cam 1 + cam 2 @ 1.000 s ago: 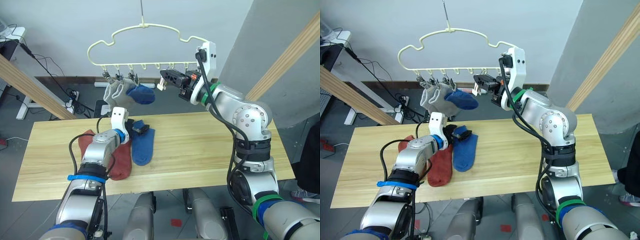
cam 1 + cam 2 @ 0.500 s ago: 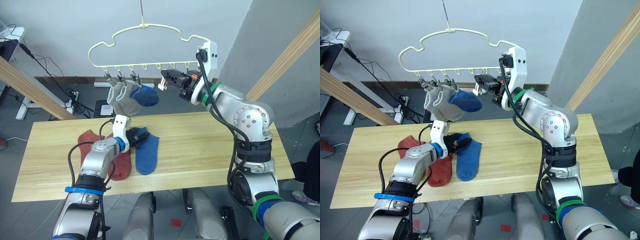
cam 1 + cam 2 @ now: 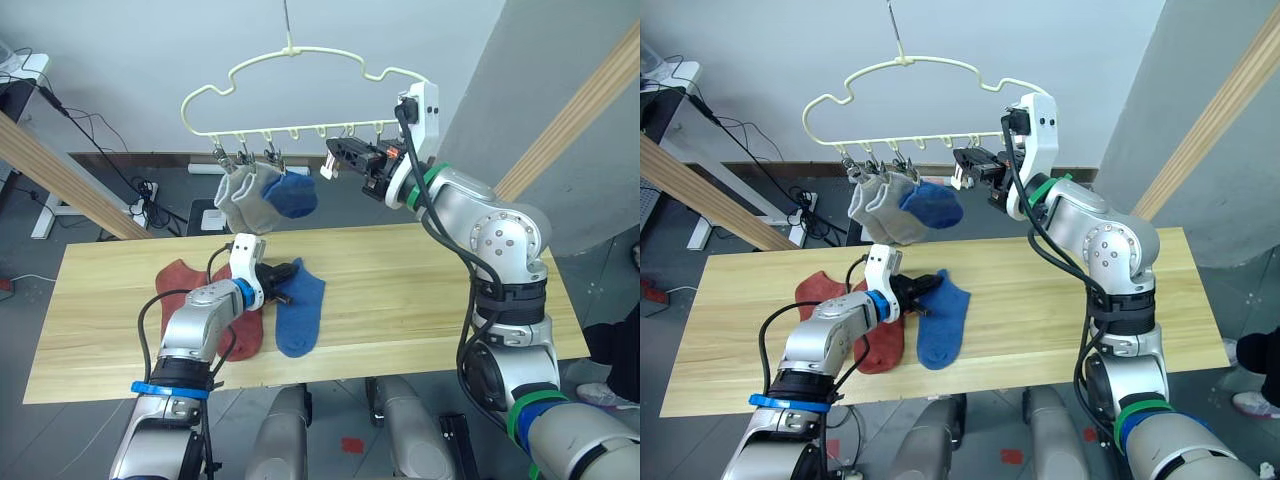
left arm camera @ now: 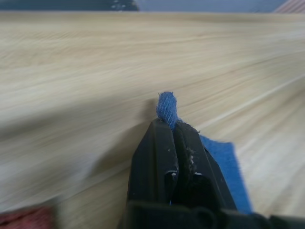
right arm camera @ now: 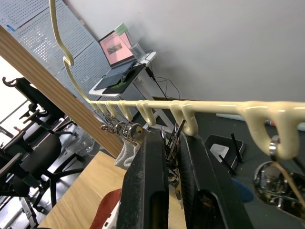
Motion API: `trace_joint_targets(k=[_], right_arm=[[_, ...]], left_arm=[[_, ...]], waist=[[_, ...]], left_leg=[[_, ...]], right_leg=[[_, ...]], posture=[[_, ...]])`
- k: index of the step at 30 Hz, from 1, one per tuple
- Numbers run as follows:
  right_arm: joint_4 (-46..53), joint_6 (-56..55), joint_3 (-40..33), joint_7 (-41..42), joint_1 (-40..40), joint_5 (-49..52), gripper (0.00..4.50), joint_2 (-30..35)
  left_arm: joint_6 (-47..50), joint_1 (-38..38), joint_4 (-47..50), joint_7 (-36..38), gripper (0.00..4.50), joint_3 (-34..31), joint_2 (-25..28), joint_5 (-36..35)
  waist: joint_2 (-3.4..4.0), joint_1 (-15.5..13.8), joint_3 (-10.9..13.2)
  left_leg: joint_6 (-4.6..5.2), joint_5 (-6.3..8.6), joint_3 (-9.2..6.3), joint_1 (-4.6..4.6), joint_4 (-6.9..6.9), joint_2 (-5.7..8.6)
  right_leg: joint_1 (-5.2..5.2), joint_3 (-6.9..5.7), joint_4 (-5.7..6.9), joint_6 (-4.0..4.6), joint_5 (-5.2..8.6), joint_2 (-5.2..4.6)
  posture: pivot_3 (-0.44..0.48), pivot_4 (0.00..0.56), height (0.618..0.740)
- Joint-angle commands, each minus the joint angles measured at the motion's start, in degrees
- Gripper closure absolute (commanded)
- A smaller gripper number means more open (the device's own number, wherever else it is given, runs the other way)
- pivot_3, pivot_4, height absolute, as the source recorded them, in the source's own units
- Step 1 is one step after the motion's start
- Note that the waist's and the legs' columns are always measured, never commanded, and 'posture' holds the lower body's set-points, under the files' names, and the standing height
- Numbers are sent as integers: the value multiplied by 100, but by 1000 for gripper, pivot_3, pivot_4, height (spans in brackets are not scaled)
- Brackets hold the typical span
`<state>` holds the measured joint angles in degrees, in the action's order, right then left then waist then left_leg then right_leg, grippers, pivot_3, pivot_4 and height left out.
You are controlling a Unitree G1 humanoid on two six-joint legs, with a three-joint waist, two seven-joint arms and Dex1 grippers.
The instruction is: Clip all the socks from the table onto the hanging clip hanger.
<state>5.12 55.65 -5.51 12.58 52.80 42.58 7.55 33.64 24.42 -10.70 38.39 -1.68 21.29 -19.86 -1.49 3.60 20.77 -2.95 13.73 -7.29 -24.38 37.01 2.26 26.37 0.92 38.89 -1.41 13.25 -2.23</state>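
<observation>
On the left part of the worktop (image 3: pixel 420 290) two rust-red socks (image 3: pixel 180 277) lay flat, partly overlapping, one reaching toward the near edge under the left forearm. Just to their right lay a blue sock on the worktop (image 3: pixel 297 318), long axis running from the back toward the near edge. The left claw (image 3: pixel 288 270) sat low over the far end of that sock, its two black fingers (image 4: pixel 164 143) pressed together on a small fold of blue fabric at the cuff, which stuck up just past the fingertips in the left wrist view; the rest of the sock lay on the wood.

Above the worktop hung the clip hanger (image 3: pixel 300 95), a pale-yellow wire cloud outline on a top hook. On its left clips hung two light grey socks (image 3: pixel 242 197) side by side, and next to them, to the right, a hanging blue sock (image 3: pixel 292 196), touching the grey pair. The clips further right carried nothing.

At the hanger's right end the right claw (image 3: pixel 336 158) was raised to the level of the bottom bar. In the right wrist view its fingers (image 5: pixel 147 181) stood narrowly apart with a metal clip (image 5: pixel 172 148) hanging between them; whether they were pressing it cannot be told.
</observation>
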Motion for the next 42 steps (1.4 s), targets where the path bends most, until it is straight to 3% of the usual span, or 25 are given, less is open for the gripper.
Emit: trace_joint_targets(k=[1, 6, 13, 20, 42], right_arm=[[0, -71, -165, 257, 190, 117, 4490, 122], [-383, 393, -576, 442, 366, 655, 4490, 228], [-1022, 1214, -1164, 566, 609, 1495, 4490, 395], [-1637, 1776, -1737, 272, 883, 2084, 4490, 415], [-1745, 2253, -1883, -36, 962, 2572, 4490, 430]], left_arm=[[991, 41, 1035, 617, 4466, -264, 187, -1076], [2108, 504, 1301, 1105, 4466, -562, 477, -2150], [2721, 1288, 888, 1432, 4466, -740, 589, -2832], [3276, 1984, 528, 1133, 4466, -1327, 432, -3636], [3154, 2325, 188, 973, 4466, -1403, 326, -3715]], waist=[[0, -5, 0], [0, -5, 0], [-2, -3, 1], [-3, 2, 3], [-5, -2, 5]], left_leg=[[0, 0, -1, -2, 1, 0], [0, 0, -1, 0, 3, 0], [1, 0, 3, -1, 3, 2], [2, 0, 5, -1, 2, 0], [2, 1, 9, -7, 0, 2]], right_leg=[[0, -1, 0, 0, 0, 0], [-3, -3, 2, 0, 0, 4], [-5, -3, -2, 0, 0, 7], [-4, -2, -4, 0, 0, 6], [0, 2, -10, 0, 0, 5]], posture=[[-11, 395, 740], [-13, 398, 740], [-27, 398, 740], [-33, 402, 740], [-33, 402, 740]])
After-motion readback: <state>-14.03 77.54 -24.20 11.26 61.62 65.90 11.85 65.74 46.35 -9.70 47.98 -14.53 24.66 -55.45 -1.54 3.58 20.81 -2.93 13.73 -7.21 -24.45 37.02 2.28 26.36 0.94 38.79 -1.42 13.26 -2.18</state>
